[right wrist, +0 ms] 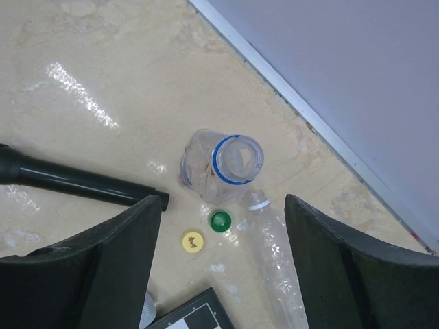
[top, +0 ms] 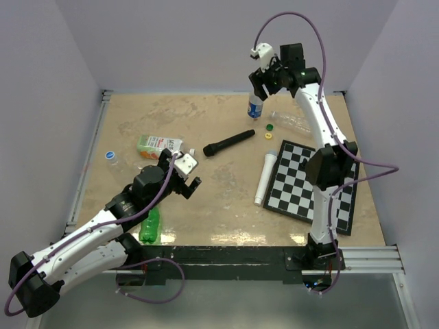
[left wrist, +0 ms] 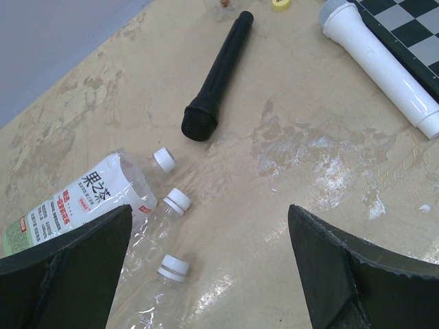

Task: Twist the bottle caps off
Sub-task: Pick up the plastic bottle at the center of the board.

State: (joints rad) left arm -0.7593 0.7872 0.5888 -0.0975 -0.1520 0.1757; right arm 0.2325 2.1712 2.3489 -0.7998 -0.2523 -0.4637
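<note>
Two loose caps (right wrist: pixel 219 220) lie beside the uncapped bottle (right wrist: pixel 223 163) directly below the open right gripper (top: pixel 262 87).

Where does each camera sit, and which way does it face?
Top external: above and behind the robot, looking down on the table; left arm and right arm show.
Left wrist: low, facing along the table toward the black microphone; left gripper open.
Right wrist: high, looking down into the uncapped bottle; right gripper open.
Shared: both wrist views show the black microphone.

White arms (top: pixel 320 118) with black joints (top: pixel 321 168), black hands (left wrist: pixel 209 219) and looping purple cables (top: pixel 289 13).
</note>
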